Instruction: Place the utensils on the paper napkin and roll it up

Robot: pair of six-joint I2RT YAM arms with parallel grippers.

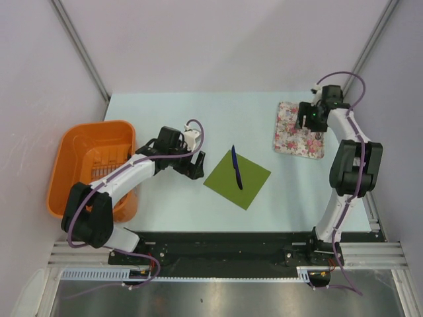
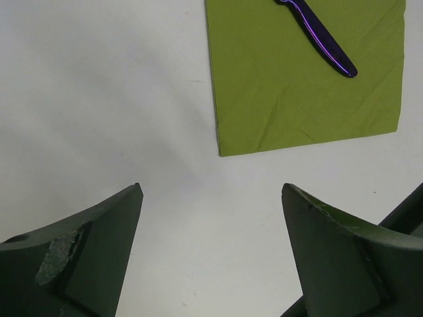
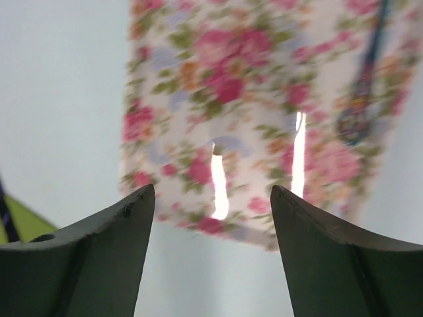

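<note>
Looking down from above, I see the paper napkin [image 1: 246,183] lying flat mid-counter [image 1: 172,119], with one dark blue utensil [image 1: 236,168] on it, running from its far corner toward the middle. My left jaws stand wide and empty over bare counter just left of the napkin, beside the orange basket [image 1: 66,142]. My right jaws hang apart, holding nothing, over the floral pad [image 1: 291,135], where the wrist view shows a blurred dark shape [image 3: 360,99] I cannot identify.
</note>
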